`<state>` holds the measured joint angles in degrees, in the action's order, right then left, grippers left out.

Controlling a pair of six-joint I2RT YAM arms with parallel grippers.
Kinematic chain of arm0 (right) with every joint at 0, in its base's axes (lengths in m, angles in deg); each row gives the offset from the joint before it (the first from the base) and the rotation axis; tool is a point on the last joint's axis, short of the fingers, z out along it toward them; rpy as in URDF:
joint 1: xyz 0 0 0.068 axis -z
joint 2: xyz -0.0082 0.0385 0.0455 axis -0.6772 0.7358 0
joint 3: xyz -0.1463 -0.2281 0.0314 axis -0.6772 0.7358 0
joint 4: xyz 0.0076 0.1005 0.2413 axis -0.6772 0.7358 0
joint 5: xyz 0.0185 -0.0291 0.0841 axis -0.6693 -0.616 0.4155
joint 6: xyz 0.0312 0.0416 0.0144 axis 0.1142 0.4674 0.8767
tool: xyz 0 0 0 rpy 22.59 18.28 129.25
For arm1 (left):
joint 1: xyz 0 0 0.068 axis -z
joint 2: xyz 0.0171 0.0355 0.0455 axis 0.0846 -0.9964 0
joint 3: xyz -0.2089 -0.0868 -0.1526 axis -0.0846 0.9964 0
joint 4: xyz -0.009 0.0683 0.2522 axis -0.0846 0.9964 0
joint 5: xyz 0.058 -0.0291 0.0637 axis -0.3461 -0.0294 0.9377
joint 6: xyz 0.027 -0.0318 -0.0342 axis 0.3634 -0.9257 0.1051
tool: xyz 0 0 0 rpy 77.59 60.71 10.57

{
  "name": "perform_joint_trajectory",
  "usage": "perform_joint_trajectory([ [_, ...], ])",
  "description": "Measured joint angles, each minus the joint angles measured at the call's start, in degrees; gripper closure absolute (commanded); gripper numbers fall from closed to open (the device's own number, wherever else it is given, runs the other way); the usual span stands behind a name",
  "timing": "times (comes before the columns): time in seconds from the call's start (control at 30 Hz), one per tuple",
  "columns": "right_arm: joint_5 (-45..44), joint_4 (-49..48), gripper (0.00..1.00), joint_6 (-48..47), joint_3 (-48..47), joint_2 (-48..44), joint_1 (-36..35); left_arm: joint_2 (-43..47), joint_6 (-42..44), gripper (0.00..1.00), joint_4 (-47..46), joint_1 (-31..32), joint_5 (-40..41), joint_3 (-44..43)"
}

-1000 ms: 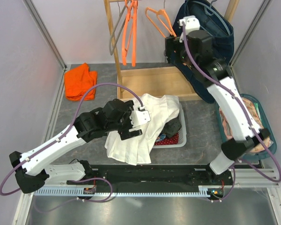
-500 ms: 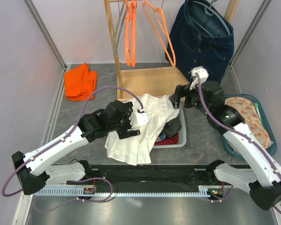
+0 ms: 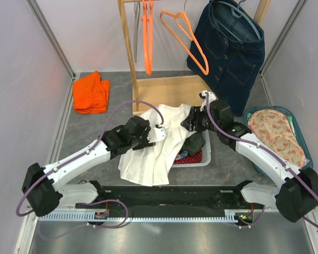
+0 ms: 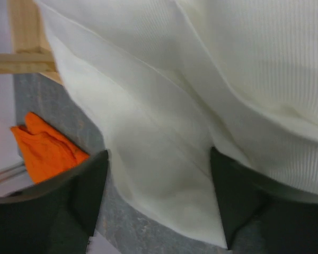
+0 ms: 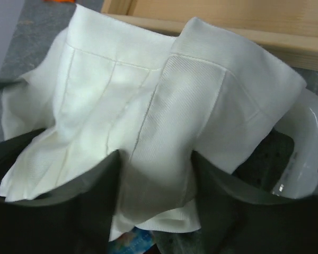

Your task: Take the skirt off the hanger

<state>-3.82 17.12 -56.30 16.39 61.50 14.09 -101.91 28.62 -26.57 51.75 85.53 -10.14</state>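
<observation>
Grey table held the white skirt, spread over a tray in the middle, and the left gripper and right gripper both stood open over it, so pulling it off its hanger seemed already done.

The skirt is plain cream-white with a finely ribbed weave; the denim garment hanging behind is dark blue. The hangers and folded cloth are bright orange. The tub is teal, its patterned cloth seemingly floral, pink on cream; the tabletop is mottled grey
</observation>
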Motion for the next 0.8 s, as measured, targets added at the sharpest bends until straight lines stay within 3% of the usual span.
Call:
perform_joint_trajectory([
  [0.03,0.17,-0.7,0.6,0.76,0.0,-0.26,-0.31,-1.31,0.81,0.98,0.02,-0.2,0.09,0.74],
  [0.2,-1.33,0.96,0.94,-0.92,-0.9,-6.6,-3.8,-4.26,0.85,0.98,1.6,-0.22,0.02,-1.09],
  [0.33,-2.75,3.76,1.0,-2.56,-6.32,-15.04,-6.45,-4.39,-0.44,0.97,3.37,-0.22,-1.05,-12.52],
  [0.43,-4.11,4.35,1.0,-3.58,-12.24,-20.37,-6.49,-4.5,-2.51,0.97,2.64,-0.22,-2.8,-23.43],
  [0.57,-4.92,4.31,1.0,-4.57,-18.58,-24.28,-6.49,-4.48,-5.81,0.98,2.36,-0.22,-5.97,-31.47],
  [0.7,-5.05,4.72,1.0,-5.16,-19.87,-24.59,-6.49,-4.33,-9.22,0.98,2.73,-0.09,-9.66,-30.97],
  [0.8,-5.05,5.9,1.0,-5.35,-17.75,-23.63,-6.49,-3.87,-11.06,0.98,3.13,-0.09,-10.97,-24.76],
])
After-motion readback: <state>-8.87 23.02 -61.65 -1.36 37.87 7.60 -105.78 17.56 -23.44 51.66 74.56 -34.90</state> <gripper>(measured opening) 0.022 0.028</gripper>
